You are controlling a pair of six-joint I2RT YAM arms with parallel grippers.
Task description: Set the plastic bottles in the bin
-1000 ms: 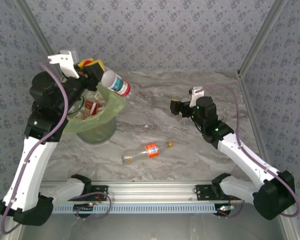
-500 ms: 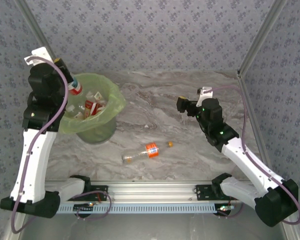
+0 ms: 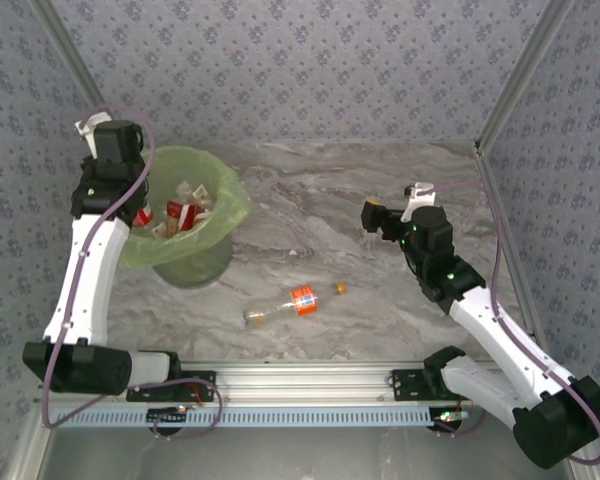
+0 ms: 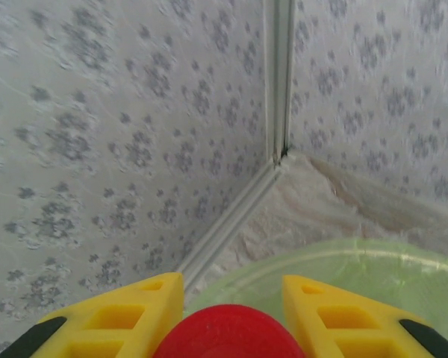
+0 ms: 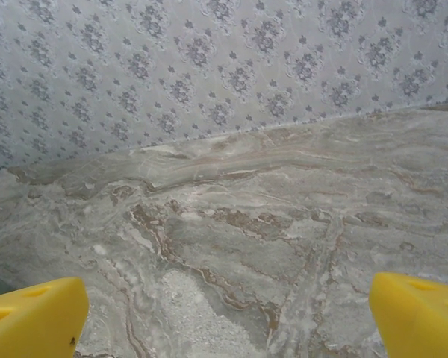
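Grip first: we see the left hand (image 4: 230,292) clenched on a red-capped bottle (image 4: 228,335) just above the bin (image 4: 373,261), held there, we judge, so that letting go drops it among the bottles inside (image 3: 183,212); with just its cap and red-labelled lower end in sight, we cannot tell its long axis. The right hand (image 3: 372,214) hangs released over the tabletop (image 3: 310,200), likely meant for the orange-labelled bottle (image 3: 295,301) lying on its side near the bin, long axis slanting across the tabletop, cap toward the right arm (image 3: 480,310).

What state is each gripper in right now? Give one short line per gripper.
Left gripper: closed on a red-capped plastic bottle, over the green-lined round bin.
Right gripper: open, holding nothing.
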